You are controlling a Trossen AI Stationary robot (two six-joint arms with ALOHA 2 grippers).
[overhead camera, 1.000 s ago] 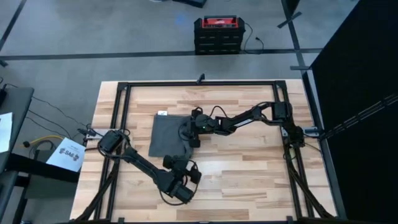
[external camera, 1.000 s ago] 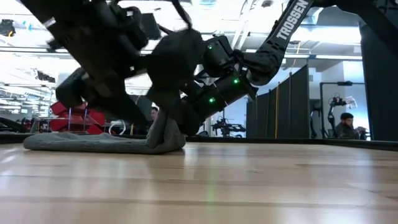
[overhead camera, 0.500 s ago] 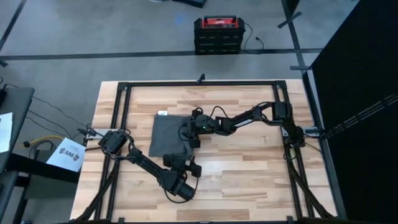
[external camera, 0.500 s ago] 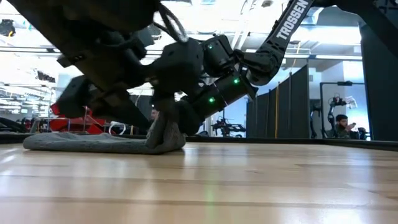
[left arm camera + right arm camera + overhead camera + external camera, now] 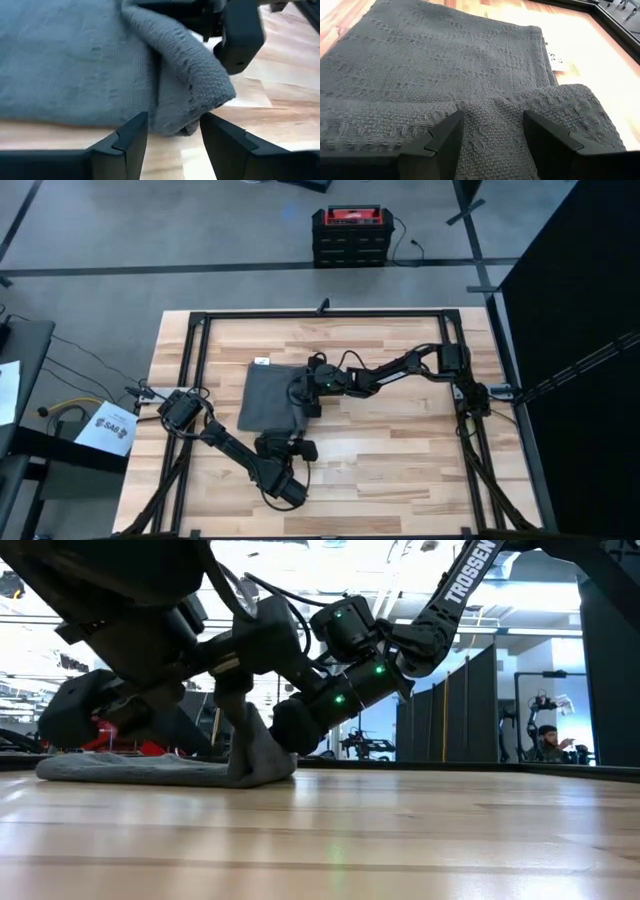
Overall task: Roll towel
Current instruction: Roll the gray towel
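The towel (image 5: 268,397) lies mid-bench (image 5: 400,460), its right edge lifted. My left end effector (image 5: 170,132) straddles that folded corner, fingers apart; my right end effector (image 5: 492,132) seemingly does likewise.

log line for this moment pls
task: roll towel | towel: right edge lifted, folded | left gripper: open at near-right corner | right gripper: open over fold | stage: roll starting

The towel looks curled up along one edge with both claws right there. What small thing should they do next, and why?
Probably close the left gripper on the raised fold. The towel lies mostly flat, only its right edge turned over, and that curled corner sits between the left fingers, which stand open. The right gripper rests open on the same fold.
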